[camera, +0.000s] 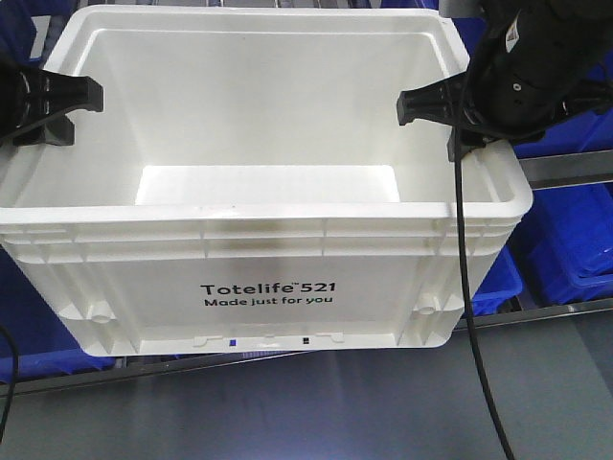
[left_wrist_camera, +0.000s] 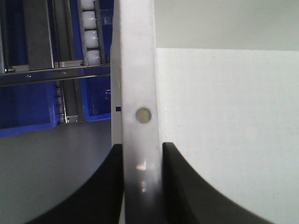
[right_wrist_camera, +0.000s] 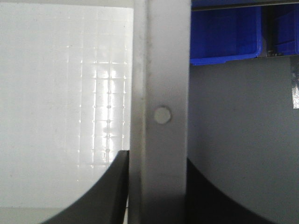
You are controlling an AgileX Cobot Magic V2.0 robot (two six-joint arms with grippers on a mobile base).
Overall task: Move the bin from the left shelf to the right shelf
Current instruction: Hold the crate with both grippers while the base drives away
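Note:
The large white bin (camera: 268, 249), printed "Totelife 521 Made just for you", fills the front view, empty and open-topped. My left gripper (camera: 81, 96) is clamped on its left rim and my right gripper (camera: 412, 105) on its right rim. In the left wrist view the black fingers of the left gripper (left_wrist_camera: 142, 149) press both sides of the bin's wall (left_wrist_camera: 138, 93). The right wrist view shows the same: the right gripper (right_wrist_camera: 158, 156) is shut on the bin's wall (right_wrist_camera: 161, 70), with the bin's gridded floor to its left.
Blue bins (camera: 575, 240) sit on the shelf behind and to the right, along a metal shelf rail (camera: 565, 168). Grey floor (camera: 335, 402) lies below the bin. A black cable (camera: 469, 316) hangs down from the right arm. Roller tracks (left_wrist_camera: 91, 37) show beside the left wall.

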